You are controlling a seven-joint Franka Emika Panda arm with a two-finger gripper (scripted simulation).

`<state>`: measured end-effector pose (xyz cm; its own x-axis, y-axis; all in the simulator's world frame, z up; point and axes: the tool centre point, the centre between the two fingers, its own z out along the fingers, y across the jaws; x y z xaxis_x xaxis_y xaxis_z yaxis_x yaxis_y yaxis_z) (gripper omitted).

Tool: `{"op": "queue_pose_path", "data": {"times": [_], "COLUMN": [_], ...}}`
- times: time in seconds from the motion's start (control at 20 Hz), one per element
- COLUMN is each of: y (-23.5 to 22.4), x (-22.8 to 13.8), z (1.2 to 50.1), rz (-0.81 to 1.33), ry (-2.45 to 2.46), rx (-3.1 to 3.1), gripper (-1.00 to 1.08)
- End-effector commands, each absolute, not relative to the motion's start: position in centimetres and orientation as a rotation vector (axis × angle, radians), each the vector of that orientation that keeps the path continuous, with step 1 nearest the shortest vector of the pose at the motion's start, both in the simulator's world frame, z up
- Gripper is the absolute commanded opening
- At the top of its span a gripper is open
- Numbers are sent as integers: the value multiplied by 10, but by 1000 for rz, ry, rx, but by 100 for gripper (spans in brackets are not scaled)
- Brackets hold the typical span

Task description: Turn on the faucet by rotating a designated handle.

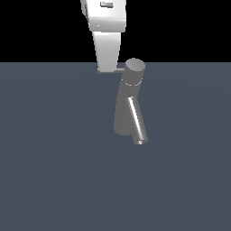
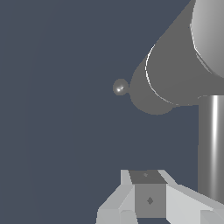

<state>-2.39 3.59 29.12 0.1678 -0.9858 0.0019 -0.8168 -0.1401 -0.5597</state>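
Observation:
The grey faucet [image 1: 128,97] leans on the dark floor, with a flat round cap on top and a shiny slanted spout [image 1: 136,121] running down its front. The thin handle [image 1: 119,70] sticks out from the cap section toward the exterior view's left. My white gripper [image 1: 107,68] comes down from above, and its tip sits a clear gap away from the rod's free end. In the wrist view the faucet [image 2: 175,74] fills one corner. The spout [image 2: 212,144] runs as a bright rod just beside my gripper [image 2: 148,178]. The fingers look pressed together with nothing between them.
A flat dark blue-grey floor [image 1: 54,171] stretches all around the faucet. Nothing else stands on it.

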Motion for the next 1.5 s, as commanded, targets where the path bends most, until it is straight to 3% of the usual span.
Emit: {"op": "queue_pose_path", "data": {"times": [0.0, 1.45], "y": [36, 32], "x": [-28, -76], "z": [288, 256], "rz": [-523, -523], "ry": [1702, 1703], "rx": [-2018, -2019], "gripper": [-100, -100]}}
